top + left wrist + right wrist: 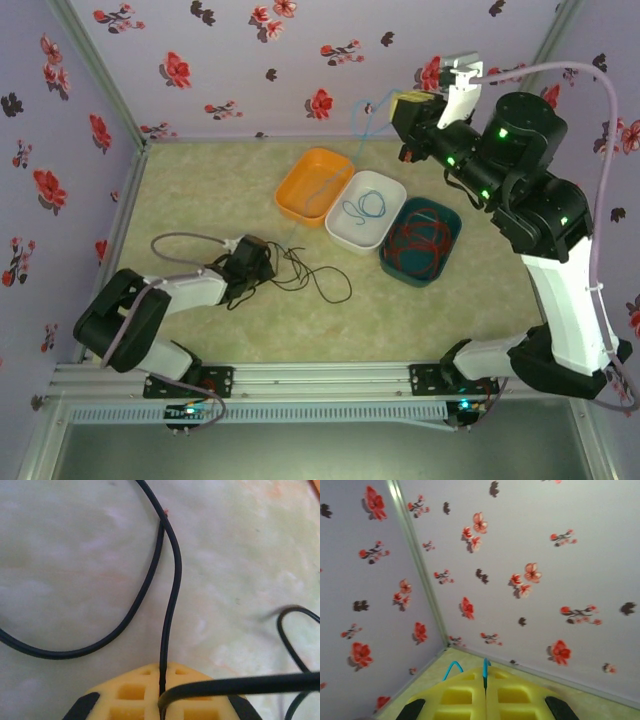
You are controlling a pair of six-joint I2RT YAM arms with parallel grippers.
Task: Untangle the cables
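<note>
Now | left claw (162, 694) lower centre, clamped on black cable (172, 580) over worktop (60, 555) | right claw (485, 692) lower centre, pinching blue cable (484, 669) before floral wall (560, 525)

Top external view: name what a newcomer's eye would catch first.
The right gripper, raised near the back wall, pinches a blue cable. Mid-table, a red cable lies coiled in the teal tray. The left gripper, low on the table, clamps a black cable.
</note>
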